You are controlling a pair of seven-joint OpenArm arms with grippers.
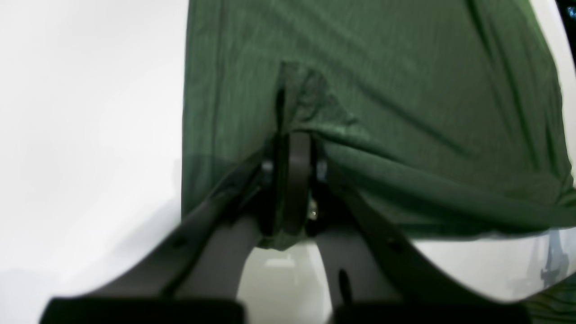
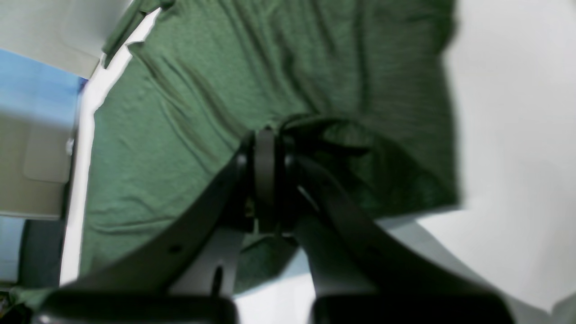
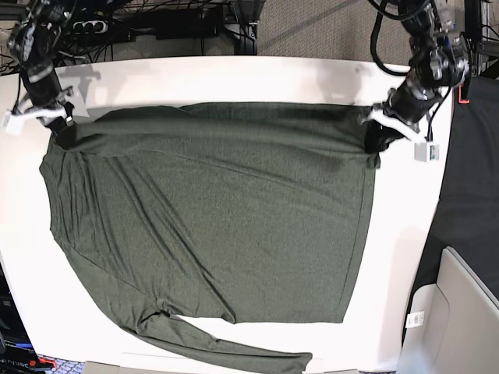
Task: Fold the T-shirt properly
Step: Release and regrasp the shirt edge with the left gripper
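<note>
Dark olive-green long-sleeved knit T-shirt (image 3: 210, 210) is lying spread on the white tabletop (image 3: 234, 74), one sleeve trailing along the table's near edge. Left gripper (image 1: 294, 148) is clenching the shirt's far edge at one corner; right gripper (image 2: 267, 144) is pinching the other far corner, fabric bunching at both jaws. Looks like the spread/pull-taut step or the start of the first fold. Next move probably needs the left gripper letting go, then closing again for a new grip.
</note>
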